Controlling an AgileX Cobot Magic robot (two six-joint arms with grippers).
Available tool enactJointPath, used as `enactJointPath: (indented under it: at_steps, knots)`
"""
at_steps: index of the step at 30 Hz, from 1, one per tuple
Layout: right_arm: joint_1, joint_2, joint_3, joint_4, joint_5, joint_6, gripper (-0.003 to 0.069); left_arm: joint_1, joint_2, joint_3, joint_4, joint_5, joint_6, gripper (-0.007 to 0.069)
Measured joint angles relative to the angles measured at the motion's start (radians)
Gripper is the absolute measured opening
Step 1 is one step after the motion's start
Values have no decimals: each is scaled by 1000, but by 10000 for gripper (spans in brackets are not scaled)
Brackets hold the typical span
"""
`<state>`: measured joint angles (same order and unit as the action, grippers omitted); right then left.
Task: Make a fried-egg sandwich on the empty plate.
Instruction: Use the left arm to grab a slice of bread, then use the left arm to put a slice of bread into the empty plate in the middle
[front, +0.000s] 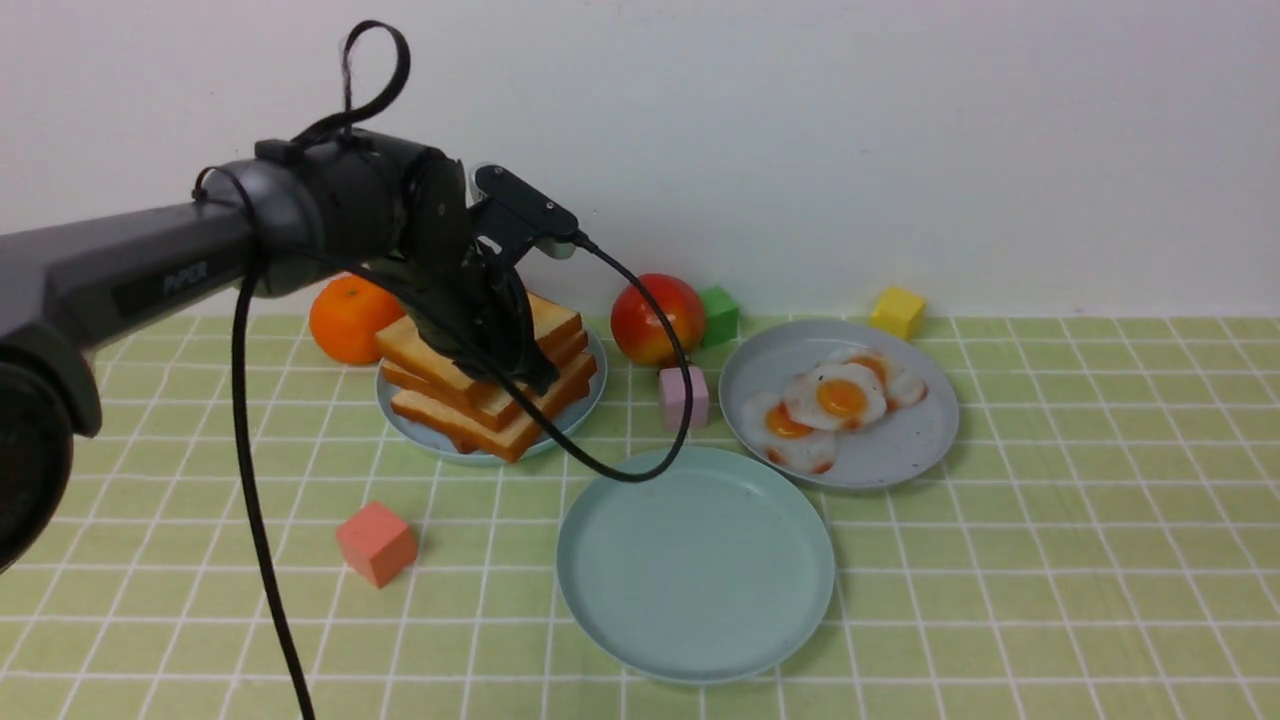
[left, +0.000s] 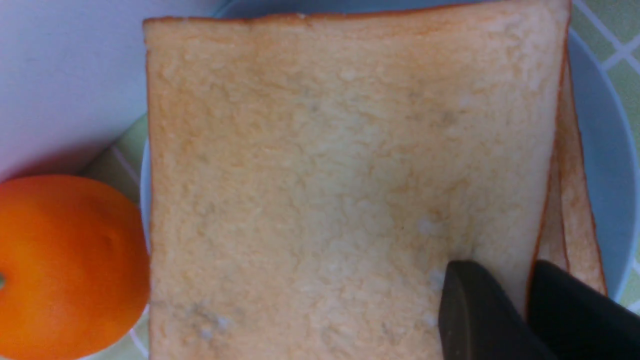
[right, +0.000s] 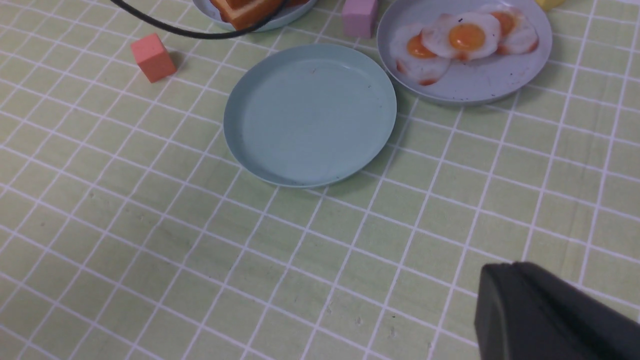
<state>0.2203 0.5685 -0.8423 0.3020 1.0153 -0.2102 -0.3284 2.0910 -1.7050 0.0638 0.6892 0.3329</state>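
The empty teal-green plate (front: 695, 565) lies front centre, also in the right wrist view (right: 310, 115). A stack of toast slices (front: 470, 405) sits on a blue plate (front: 585, 405) at the back left. My left gripper (front: 510, 360) is down on the stack, shut on an edge of the top toast slice (left: 325, 175): one finger (left: 470, 300) lies on top, the other under that edge. Three fried eggs (front: 838, 398) lie on a greyer plate (front: 890, 450) at the right. My right gripper (right: 505, 270) is shut and empty above the front right of the cloth.
An orange (front: 345, 318), an apple (front: 658, 320), a green cube (front: 718, 315) and a yellow cube (front: 897, 312) stand along the back. A pink block (front: 684, 396) stands between the plates. A red cube (front: 376, 542) lies front left. The left arm's cable (front: 620, 470) hangs over the empty plate's far rim.
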Motion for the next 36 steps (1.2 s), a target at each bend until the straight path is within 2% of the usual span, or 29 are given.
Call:
enactJointPath:
  at_steps: [7, 11, 15, 21, 31, 36]
  knots:
    - [0, 0, 0, -10, 11, 0, 14, -49, -180, 17, 2, 136, -102, 102]
    - [0, 0, 0, -23, 29, 0, 14, -223, -300, 153, 5, 125, -153, 102]
    - [0, 0, 0, -29, 41, 0, 18, -375, -291, 263, 22, 52, -163, 102]
    - [0, 0, 0, -32, 44, -1, 22, -482, -216, 286, 85, -7, -191, 102]
    - [0, 0, 0, -32, 56, -1, 28, -504, -155, 287, 112, -8, -194, 108]
    - [0, 0, 0, -33, 59, -1, 31, -504, -155, 287, 117, -3, -195, 206]
